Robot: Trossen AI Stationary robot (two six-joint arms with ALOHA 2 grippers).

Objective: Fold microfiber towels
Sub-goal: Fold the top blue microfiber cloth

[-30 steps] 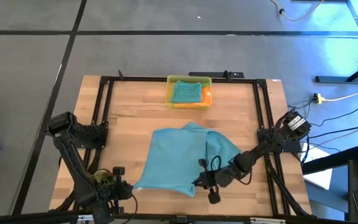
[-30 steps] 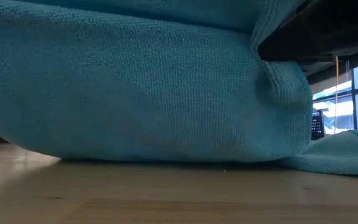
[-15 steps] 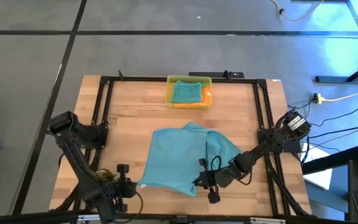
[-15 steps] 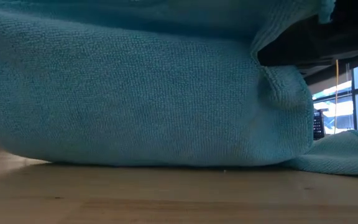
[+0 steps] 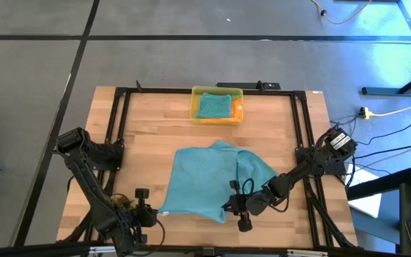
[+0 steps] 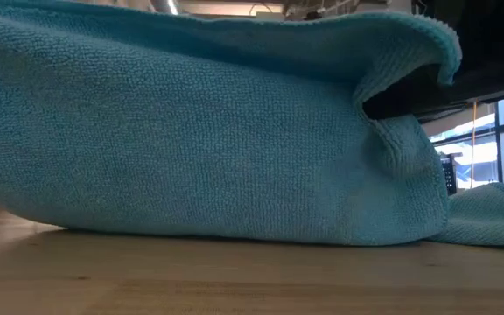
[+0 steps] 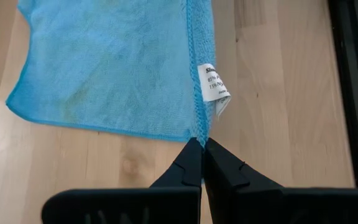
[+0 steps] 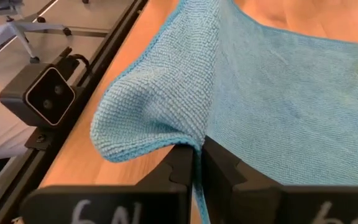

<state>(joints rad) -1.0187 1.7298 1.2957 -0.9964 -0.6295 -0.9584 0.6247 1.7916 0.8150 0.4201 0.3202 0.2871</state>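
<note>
A teal-blue microfiber towel [image 5: 212, 182] lies spread on the middle of the wooden table, and its near edge fills the low view [image 6: 191, 157]. My left gripper [image 5: 157, 212] is shut on its near-left corner, beside a white label [image 7: 215, 87]. My right gripper [image 5: 228, 209] is shut on the near-right part of the towel, where the cloth humps up and folds over [image 8: 148, 106]. More folded cloths, teal and orange, sit in the yellow bin [image 5: 217, 105] at the far edge. My left gripper pinches the towel's near-left corner [image 7: 197, 132] between its two shut fingers, right at the stitched hem. The fingers slant down from the table's near-left side. Beyond the corner the towel slopes down to the wood. My right gripper pinches the towel's hem at its near-right corner [image 8: 194, 144] between its two fingers, and a strand of hem runs down between them. The fingers come from the table's right side, slanting down. The cloth beside them stands up off the table and curls over in a loose fold.
A black metal frame [image 5: 120, 121] runs around the table top. A small black camera [image 8: 45, 96] sits on the frame rail at the near edge, close to my right gripper. Bare wood [image 5: 155, 135] lies between the towel and the bin.
The raised near part of the towel has sunk a little: in the low view its upper rim has come down into sight and curls over at the right. The rest of the towel stays flat on the table.
</note>
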